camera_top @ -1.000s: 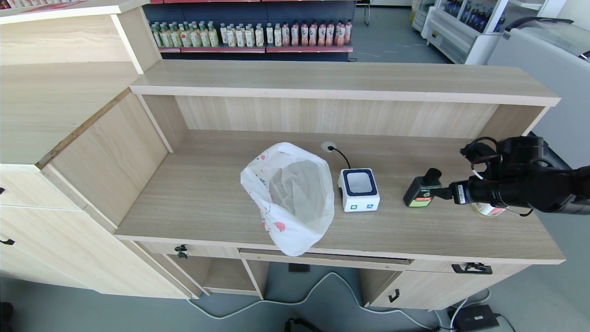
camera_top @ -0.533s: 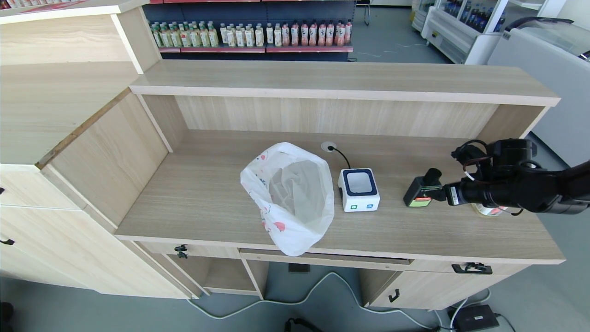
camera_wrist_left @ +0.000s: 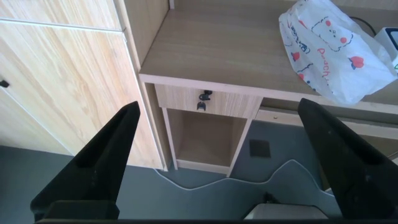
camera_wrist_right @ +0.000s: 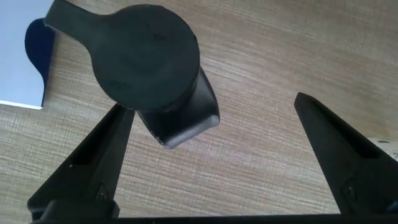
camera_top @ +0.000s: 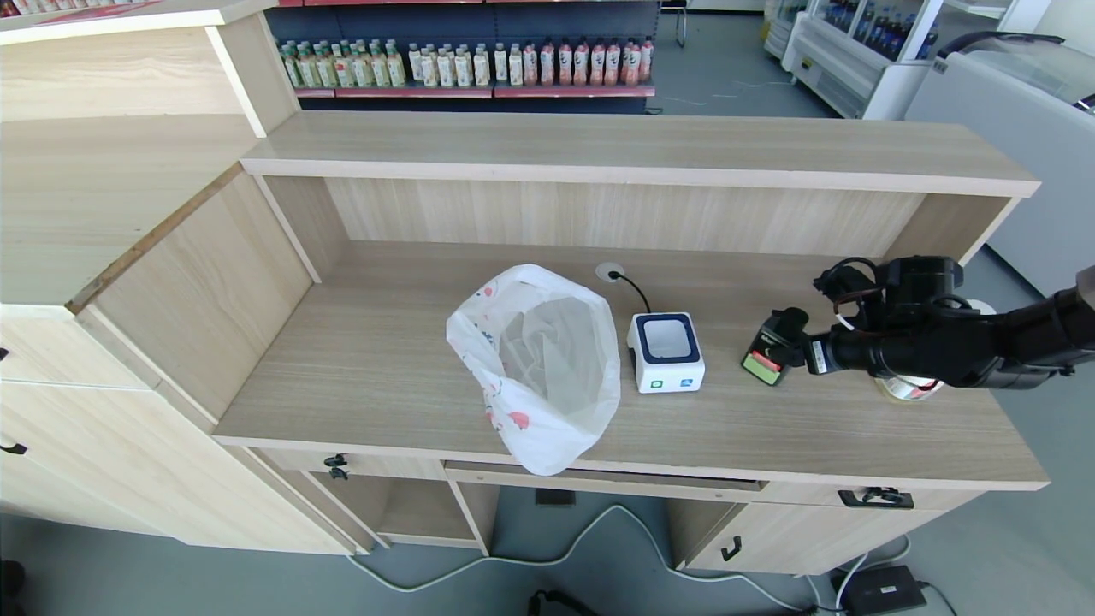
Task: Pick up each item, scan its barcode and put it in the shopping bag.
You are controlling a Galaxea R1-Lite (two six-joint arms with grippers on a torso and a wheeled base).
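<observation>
Head view: R gripper [camera_top: 791, 346] sits low over the wooden counter [camera_top: 385, 359], on its right part, w/ a small dark bottle [camera_top: 767, 355] at its tip. The bottle has a black cap and a green/red label and is tilted, not upright; can't tell if its base touches the wood. Scanner [camera_top: 667, 351], a white box w/ a dark window on top, stands just beside the bottle on the robot's left, apart from it, w/ a black cable [camera_top: 633, 291] running back to a hole in the counter. Shopping bag [camera_top: 539, 364], white plastic w/ small red prints, stands open-mouthed next to the scanner, further left, its bottom hanging over the front edge. A round item [camera_top: 905, 390] lies under the R arm, mostly hidden. Right wrist view: R gripper [camera_wrist_right: 210, 102] jaws are spread wider than the bottle [camera_wrist_right: 149, 62]; the bottle leans against one finger [camera_wrist_right: 93, 168], w/ a clear gap to the other. Left wrist view: L gripper [camera_wrist_left: 219, 104] hangs above counter level, a drawer [camera_wrist_left: 205, 99] in view further down, jaws wide apart, holding nothing.
</observation>
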